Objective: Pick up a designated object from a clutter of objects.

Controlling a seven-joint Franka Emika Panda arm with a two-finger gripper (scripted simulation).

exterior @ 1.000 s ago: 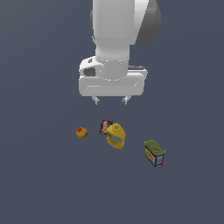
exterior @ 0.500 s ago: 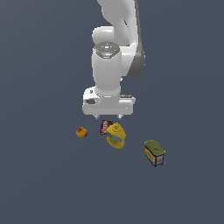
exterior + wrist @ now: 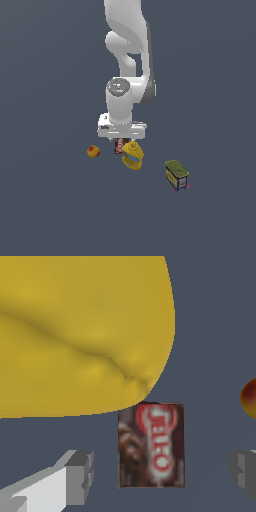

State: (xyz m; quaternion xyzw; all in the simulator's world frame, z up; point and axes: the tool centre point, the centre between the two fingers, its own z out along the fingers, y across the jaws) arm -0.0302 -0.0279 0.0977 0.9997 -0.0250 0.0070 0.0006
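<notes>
Approach looks done but no grasp yet: gripper (image 3: 162, 471) fingers stand apart astride the small box (image 3: 151, 444), low in frame beside the yellow bottle (image 3: 80, 331).

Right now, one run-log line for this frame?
phase: pre-grasp | gripper: open, fingers either side of small box | box: on surface, not gripped | yellow bottle: close beside box

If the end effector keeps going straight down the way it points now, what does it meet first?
Most likely the small dark brown-and-red box, which lies between the open end effector fingers in the wrist view. The yellow squeeze bottle sits close beside it; depth is unclear, so one finger might brush it.
</notes>
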